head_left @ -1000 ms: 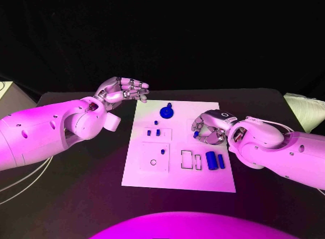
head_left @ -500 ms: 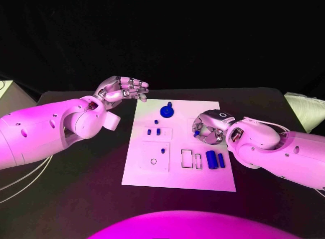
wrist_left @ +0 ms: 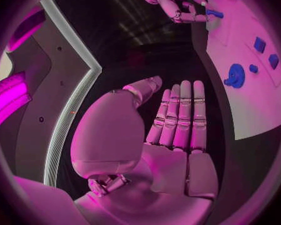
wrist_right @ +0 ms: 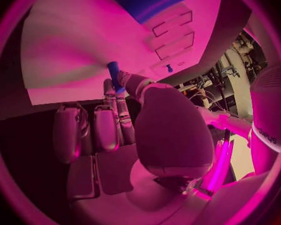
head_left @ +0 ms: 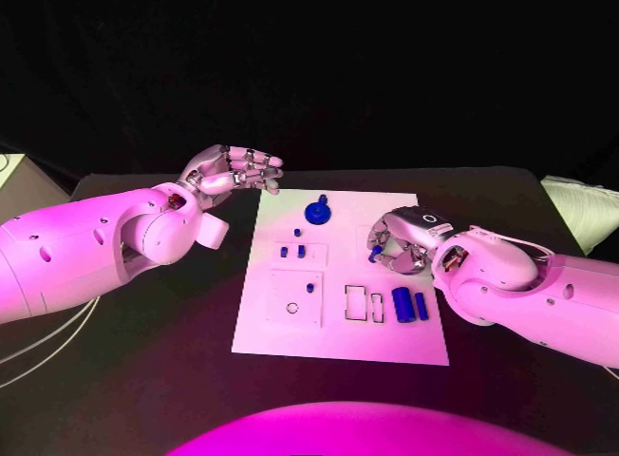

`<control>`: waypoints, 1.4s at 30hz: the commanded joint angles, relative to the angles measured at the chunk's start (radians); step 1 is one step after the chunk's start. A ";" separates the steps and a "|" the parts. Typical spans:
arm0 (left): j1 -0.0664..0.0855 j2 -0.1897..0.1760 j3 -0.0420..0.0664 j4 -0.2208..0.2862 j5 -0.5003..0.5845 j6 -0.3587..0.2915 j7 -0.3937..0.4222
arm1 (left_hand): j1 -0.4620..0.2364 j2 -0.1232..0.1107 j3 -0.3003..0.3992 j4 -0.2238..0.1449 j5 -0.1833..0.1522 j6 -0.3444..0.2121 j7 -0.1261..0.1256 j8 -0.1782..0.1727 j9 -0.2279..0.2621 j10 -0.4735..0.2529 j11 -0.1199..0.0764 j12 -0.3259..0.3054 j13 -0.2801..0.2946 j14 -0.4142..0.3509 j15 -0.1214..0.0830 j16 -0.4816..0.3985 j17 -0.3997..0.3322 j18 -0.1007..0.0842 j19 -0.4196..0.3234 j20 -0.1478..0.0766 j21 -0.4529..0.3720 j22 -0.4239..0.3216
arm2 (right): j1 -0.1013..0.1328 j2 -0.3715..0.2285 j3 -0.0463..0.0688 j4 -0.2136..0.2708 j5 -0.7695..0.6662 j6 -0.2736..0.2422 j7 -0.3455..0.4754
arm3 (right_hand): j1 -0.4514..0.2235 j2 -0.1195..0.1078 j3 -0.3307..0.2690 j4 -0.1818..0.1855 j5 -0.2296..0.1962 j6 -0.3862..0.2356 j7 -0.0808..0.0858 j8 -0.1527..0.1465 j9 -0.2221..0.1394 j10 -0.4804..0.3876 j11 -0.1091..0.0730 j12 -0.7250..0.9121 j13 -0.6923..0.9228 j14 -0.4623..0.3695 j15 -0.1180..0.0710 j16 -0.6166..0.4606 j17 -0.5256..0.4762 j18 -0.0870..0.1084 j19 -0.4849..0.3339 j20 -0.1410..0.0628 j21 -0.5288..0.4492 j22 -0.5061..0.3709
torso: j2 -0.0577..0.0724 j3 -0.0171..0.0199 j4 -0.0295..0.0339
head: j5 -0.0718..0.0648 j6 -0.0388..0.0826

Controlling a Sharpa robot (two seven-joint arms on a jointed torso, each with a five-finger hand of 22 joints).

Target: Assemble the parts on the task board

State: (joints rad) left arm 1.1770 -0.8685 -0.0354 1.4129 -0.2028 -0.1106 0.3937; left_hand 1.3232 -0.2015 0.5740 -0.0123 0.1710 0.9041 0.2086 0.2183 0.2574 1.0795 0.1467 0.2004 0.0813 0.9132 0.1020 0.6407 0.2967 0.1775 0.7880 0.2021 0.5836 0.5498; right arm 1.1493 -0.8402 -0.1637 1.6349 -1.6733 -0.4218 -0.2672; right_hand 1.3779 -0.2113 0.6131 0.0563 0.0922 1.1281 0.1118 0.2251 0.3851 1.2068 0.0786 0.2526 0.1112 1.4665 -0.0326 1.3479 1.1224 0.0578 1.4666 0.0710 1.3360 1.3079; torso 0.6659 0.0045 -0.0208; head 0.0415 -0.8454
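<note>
The task board (head_left: pixel 340 342) is a plain white plate on a black tabletop (head_left: pixel 145 380). The parts on it are deep blue: a round piece (head_left: pixel 318 213) near the board's far edge, four small pegs (head_left: pixel 291 252) below it, and two longer blocks (head_left: pixel 409 305) toward the board's right edge. Thin dark outlines (head_left: pixel 363 303) mark rectangles beside those blocks. Both arms are white, each with a silver hand (head_left: pixel 235 171); the right hand (head_left: pixel 400 241) pinches a small blue peg (head_left: pixel 375 252).

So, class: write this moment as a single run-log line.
left hand: open, beside task board far corner | right hand: pinching small blue part above board | several blue parts lying on board
</note>
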 commanded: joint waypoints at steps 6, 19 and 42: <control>-0.001 0.002 0.001 -0.003 0.006 0.013 0.006 | 0.008 0.003 -0.005 -0.001 0.000 0.000 0.004 0.000 -0.001 0.000 0.005 -0.005 -0.001 0.002 0.001 -0.005 0.001 0.000 0.004 0.004 -0.006 -0.001 | 0.032 -0.045 0.014 0.075 0.078 -0.103 -0.016 | 0.018 0.031 0.011 -0.004 -0.006 0.003 -0.006 0.026 0.046 0.053 -0.044 0.002 0.002 0.022 -0.009 0.007 0.003 -0.012 0.042 -0.009 0.006 0.161 | -0.001 -0.0016 0.0000 | 0.004 0.000; -0.002 0.009 0.001 -0.007 0.006 0.014 0.006 | 0.009 0.005 -0.006 -0.001 0.000 0.000 0.004 0.001 -0.001 0.001 0.005 -0.005 -0.001 0.003 0.001 -0.006 0.002 0.000 0.005 0.005 -0.008 -0.002 | 0.023 0.023 0.011 0.151 0.114 -0.081 0.016 | 0.017 0.030 0.014 -0.007 -0.003 0.000 -0.005 0.029 0.051 0.053 -0.044 -0.001 0.004 0.021 -0.009 0.005 -0.001 -0.012 0.042 -0.010 0.007 0.162 | -0.001 -0.0022 -0.0011 | 0.014 0.000; -0.003 0.028 0.001 -0.009 0.007 0.020 0.004 | 0.009 0.005 -0.006 -0.001 0.000 0.000 0.004 0.001 -0.001 0.001 0.005 -0.005 -0.001 0.003 0.001 -0.006 0.002 0.000 0.005 0.005 -0.008 -0.002 | -0.073 0.189 -0.007 0.123 0.064 -0.030 0.041 | 0.015 0.030 0.022 -0.013 0.003 -0.006 -0.004 0.032 0.058 0.052 -0.043 -0.005 0.007 0.019 -0.009 0.002 -0.009 -0.011 0.040 -0.010 -0.001 0.159 | 0.000 -0.0014 0.0008 | 0.043 -0.011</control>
State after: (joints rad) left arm 1.1742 -0.8430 -0.0356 1.4024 -0.2026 -0.1073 0.3923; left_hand 1.3232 -0.2015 0.5740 -0.0123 0.1710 0.9041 0.2086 0.2183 0.2576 1.0795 0.1467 0.2004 0.0815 0.9133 0.1020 0.6407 0.2974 0.1775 0.7880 0.2021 0.5791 0.5489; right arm 1.0785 -0.6550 -0.1699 1.7617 -1.5855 -0.4833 -0.2415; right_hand 1.3743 -0.2077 0.6306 0.0439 0.0890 1.1225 0.1063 0.2480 0.3851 1.2104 0.0753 0.2462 0.1172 1.4664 -0.0325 1.3517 1.1147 0.0536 1.4664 0.0644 1.3415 1.3074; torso 0.6660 0.0023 -0.0203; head 0.0821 -0.8551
